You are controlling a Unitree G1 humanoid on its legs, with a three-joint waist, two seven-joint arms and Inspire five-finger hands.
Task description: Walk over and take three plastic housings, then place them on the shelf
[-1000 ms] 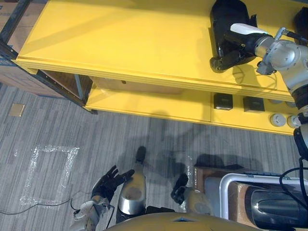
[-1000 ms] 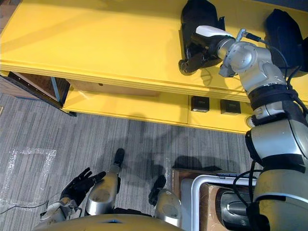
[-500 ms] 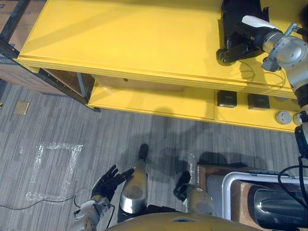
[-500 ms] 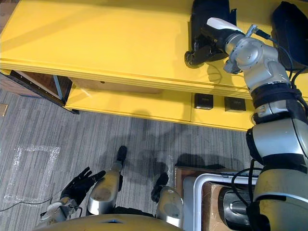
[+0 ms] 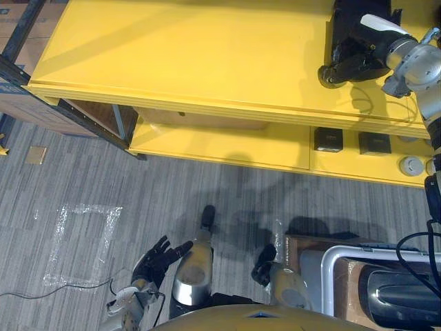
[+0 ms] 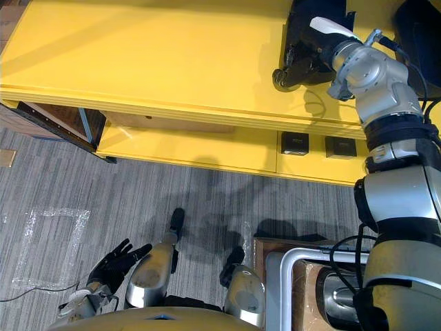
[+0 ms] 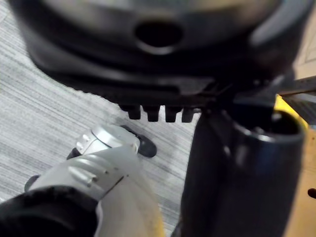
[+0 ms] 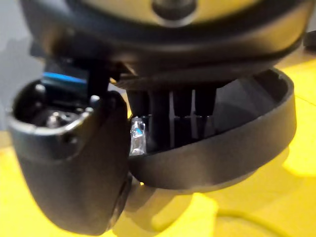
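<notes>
The yellow shelf (image 5: pixel 207 107) has two levels. The upper board (image 5: pixel 172 55) carries a black plastic housing (image 6: pixel 303 27) at its right end and a second dark housing (image 6: pixel 424 34) just beyond it. The lower board (image 5: pixel 220 145) carries two black square parts (image 5: pixel 329 139) side by side, with a round grey disc (image 5: pixel 411 165) near them. The grey carpeted floor (image 5: pixel 103 179) bears a clear tape square outline (image 5: pixel 89 208) and a small tan tile (image 5: pixel 36 154).
</notes>
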